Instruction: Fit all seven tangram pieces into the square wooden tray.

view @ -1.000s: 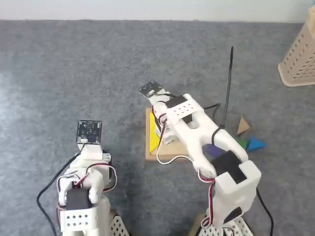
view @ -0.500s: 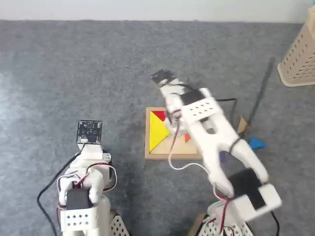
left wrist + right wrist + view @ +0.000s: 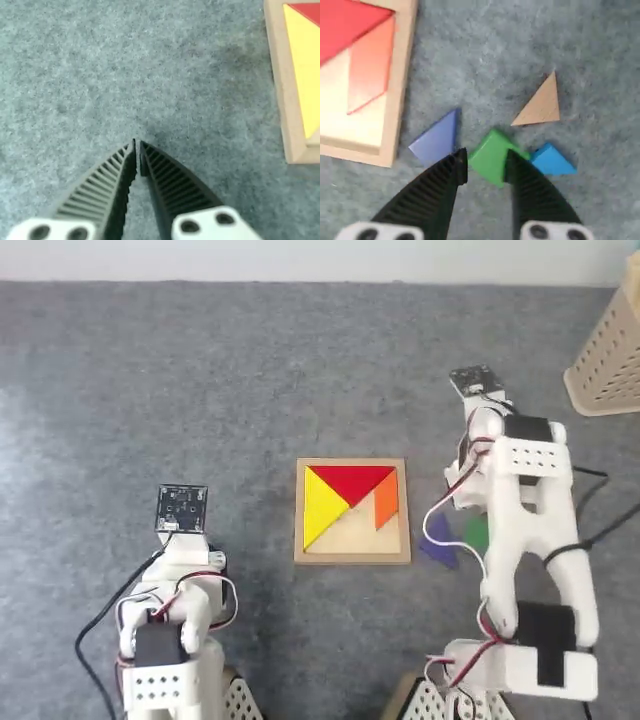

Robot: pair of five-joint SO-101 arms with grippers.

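Observation:
The square wooden tray (image 3: 352, 556) holds a red triangle (image 3: 350, 480), a yellow triangle (image 3: 320, 508) and an orange parallelogram (image 3: 386, 502). Right of it, on the carpet, lie a purple triangle (image 3: 437, 538) and a green piece (image 3: 478, 530), beside the right arm (image 3: 520, 460). In the right wrist view my right gripper (image 3: 485, 159) is open, its fingers on either side of the green piece (image 3: 492, 156). The purple triangle (image 3: 437, 140), a blue triangle (image 3: 552, 160) and a tan triangle (image 3: 540, 105) lie close around. My left gripper (image 3: 137, 146) is shut over bare carpet, left of the tray (image 3: 280, 100).
A beige perforated basket (image 3: 610, 350) stands at the back right. The left arm (image 3: 170, 620) sits folded at the front left. Grey carpet covers the whole surface, with open room to the left and behind the tray.
The right arm has swung from over the tray to its right side, uncovering the tray and its three pieces. The left arm has kept still.

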